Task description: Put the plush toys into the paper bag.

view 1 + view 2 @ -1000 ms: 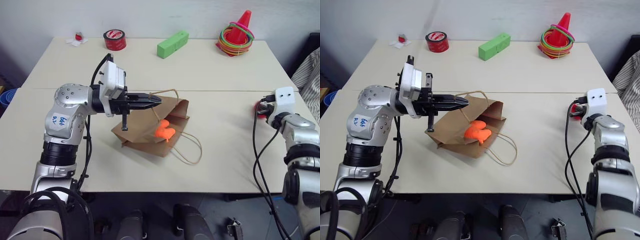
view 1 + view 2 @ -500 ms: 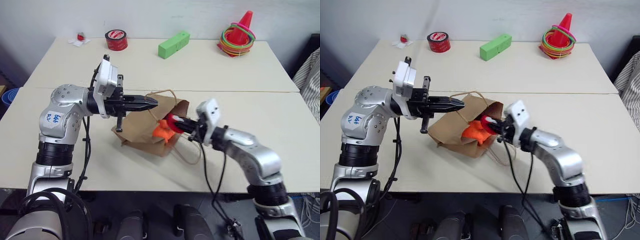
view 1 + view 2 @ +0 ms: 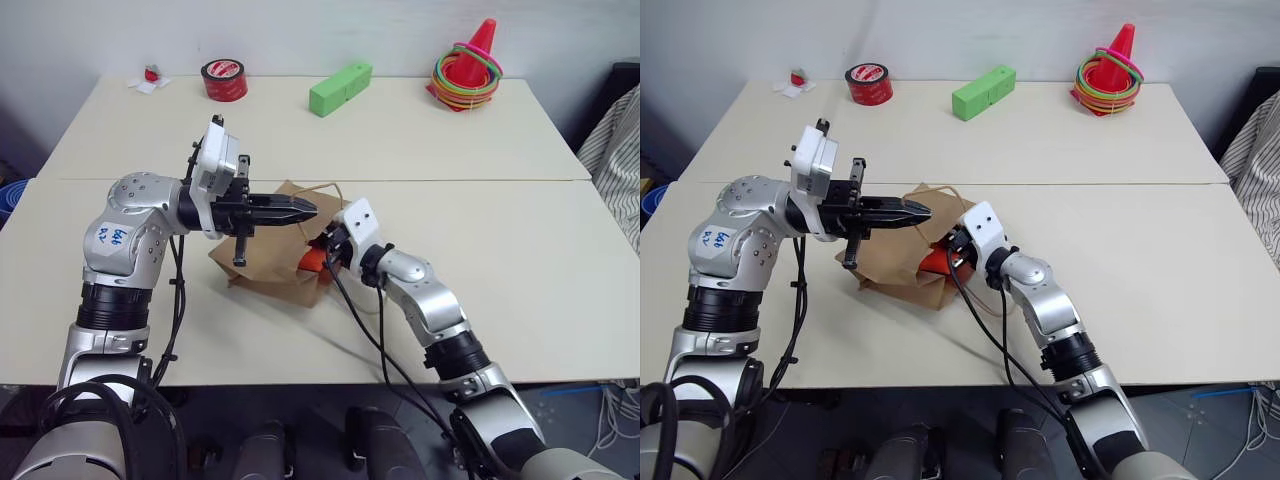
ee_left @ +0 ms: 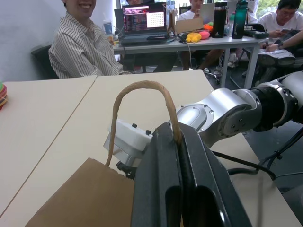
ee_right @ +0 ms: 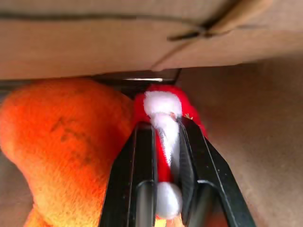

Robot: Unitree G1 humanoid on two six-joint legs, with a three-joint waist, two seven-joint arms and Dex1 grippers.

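The brown paper bag (image 3: 262, 270) lies on its side at the table's middle, mouth toward the right. My left gripper (image 3: 308, 209) is shut on one cord handle (image 4: 142, 87) and holds the bag's upper side up. The orange plush toy (image 5: 66, 142) sits inside the mouth, a bit of it visible (image 3: 311, 262) from above. My right gripper (image 5: 164, 124) reaches into the mouth, shut on the red-and-white plush toy (image 5: 163, 101), which touches the orange one. From above, the bag's edge hides that gripper's fingertips.
At the table's far edge stand a red tape roll (image 3: 224, 79), a green block (image 3: 341, 88) and an orange cone with coloured rings (image 3: 466, 65). A small red-and-white item (image 3: 151, 75) lies at the far left. A person in a striped shirt (image 4: 80, 47) sits beyond the table.
My right arm has swung from the table's right side leftward to the bag's mouth, carrying the red-and-white toy inside. The left gripper has kept its hold on the handle.
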